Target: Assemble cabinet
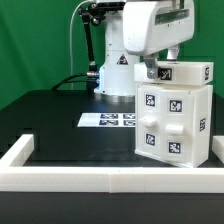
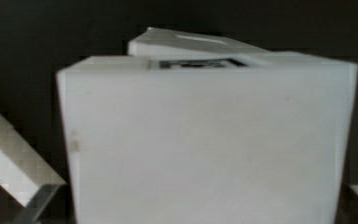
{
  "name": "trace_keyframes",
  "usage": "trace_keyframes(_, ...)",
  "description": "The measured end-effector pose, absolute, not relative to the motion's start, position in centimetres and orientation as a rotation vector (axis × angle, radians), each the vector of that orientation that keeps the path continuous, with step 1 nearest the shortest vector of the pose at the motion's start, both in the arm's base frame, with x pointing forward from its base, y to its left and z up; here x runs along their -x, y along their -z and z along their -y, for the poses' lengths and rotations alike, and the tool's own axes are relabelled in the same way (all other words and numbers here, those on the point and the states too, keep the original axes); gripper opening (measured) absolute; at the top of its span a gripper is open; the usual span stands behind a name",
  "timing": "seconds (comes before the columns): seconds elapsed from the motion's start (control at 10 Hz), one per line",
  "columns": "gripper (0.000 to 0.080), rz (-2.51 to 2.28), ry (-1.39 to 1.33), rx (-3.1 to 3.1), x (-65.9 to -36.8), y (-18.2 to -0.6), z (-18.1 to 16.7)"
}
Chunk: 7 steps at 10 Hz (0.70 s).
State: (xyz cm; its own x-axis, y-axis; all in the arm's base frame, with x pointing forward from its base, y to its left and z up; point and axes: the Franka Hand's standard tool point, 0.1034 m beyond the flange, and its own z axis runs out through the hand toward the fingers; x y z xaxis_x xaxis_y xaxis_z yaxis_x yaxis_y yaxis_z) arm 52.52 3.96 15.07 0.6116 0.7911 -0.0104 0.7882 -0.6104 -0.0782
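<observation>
The cabinet stands upright on the black table at the exterior view's right, a tall white box with several tags on its front. A smaller white tagged panel block lies tilted on its top. My gripper hangs right over the cabinet's top, at the exterior view's left end of that block. In the wrist view the top block's white upper face fills the frame between my two fingertips. The gripper is closed on the block and holds it. Part of the cabinet shows beyond it.
The marker board lies flat on the table left of the cabinet. A long low white border wall runs along the front edge and turns back at the left. The robot base stands behind.
</observation>
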Motion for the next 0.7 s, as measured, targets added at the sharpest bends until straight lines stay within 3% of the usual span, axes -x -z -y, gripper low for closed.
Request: trace_keyframes(0.7, 0.0568, 0.408, -0.102, 3.064, -52.39, -14.94, -4.36)
